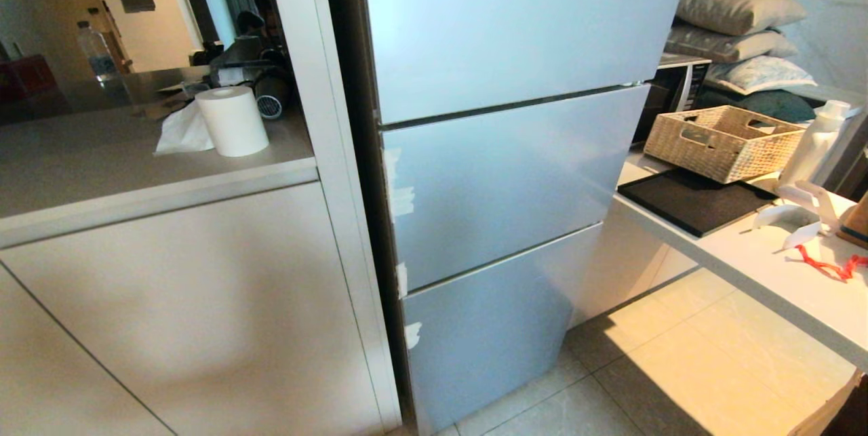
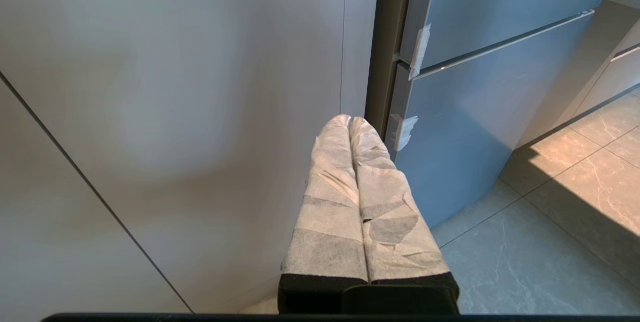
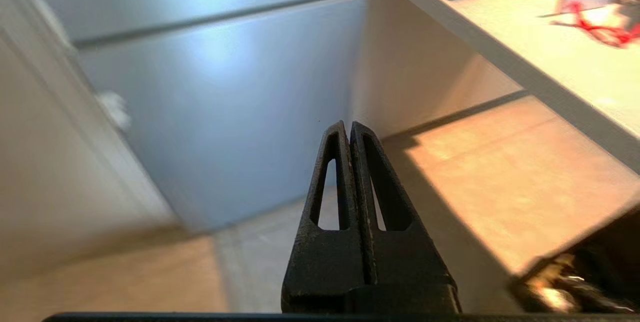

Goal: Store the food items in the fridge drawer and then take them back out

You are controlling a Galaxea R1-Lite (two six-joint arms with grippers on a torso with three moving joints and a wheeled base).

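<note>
Fridge doors all sit closed, so neither the fridge drawer nor any round red food item shows in any view; only a red ribbon scrap lies on the counter to the right. By my reading the task stands at one of its ends, with nothing in hand. The left gripper, its wrapped fingers pressed together, hangs low before the white cabinet; the right gripper hangs near the floor, fingers pressed together and empty. Any next move would call for opening a fridge door first.
</note>
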